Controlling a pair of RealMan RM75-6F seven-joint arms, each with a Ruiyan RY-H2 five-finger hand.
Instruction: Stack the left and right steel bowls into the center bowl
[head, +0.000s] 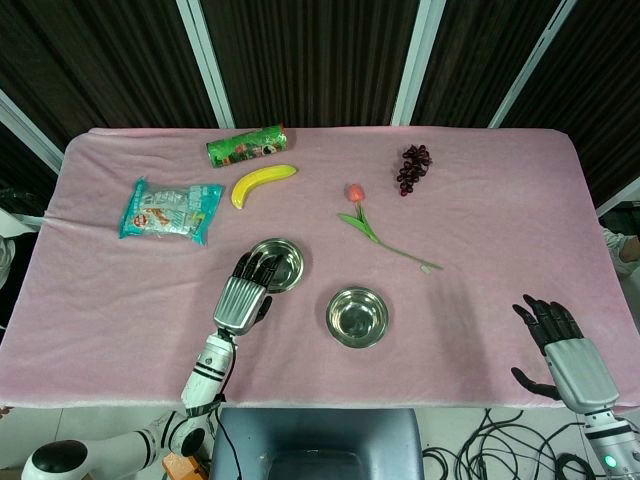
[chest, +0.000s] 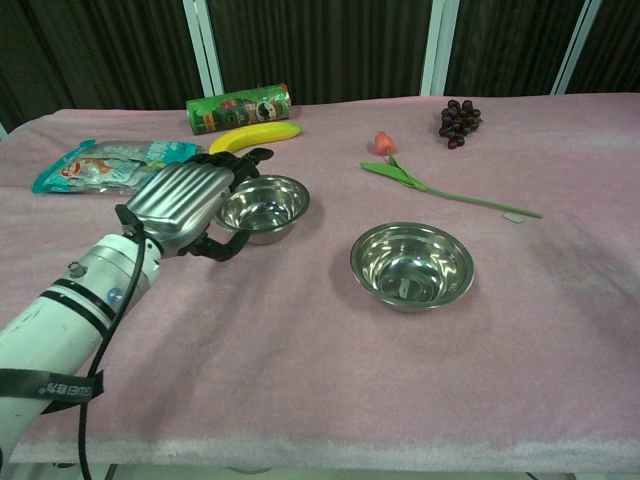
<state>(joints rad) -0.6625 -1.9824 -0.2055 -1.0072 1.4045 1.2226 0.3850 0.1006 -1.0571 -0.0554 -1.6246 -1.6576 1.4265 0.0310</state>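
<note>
Head view: left hand (head: 243, 297) at near-left rim of stacked bowls (head: 278, 264), fingers spread over rim, nothing gripped. Second bowl (head: 357, 316) alone, nearer table front and to the right, apart from stack. Right hand (head: 562, 350) at front right corner, fingers apart, empty.

Chest view: left hand (chest: 186, 208) fingers loosely curved beside stacked bowls (chest: 262, 207), contact with rim unclear. Second bowl (chest: 412, 265) upright on pink cloth (chest: 320, 360). Right hand out of frame.
</note>
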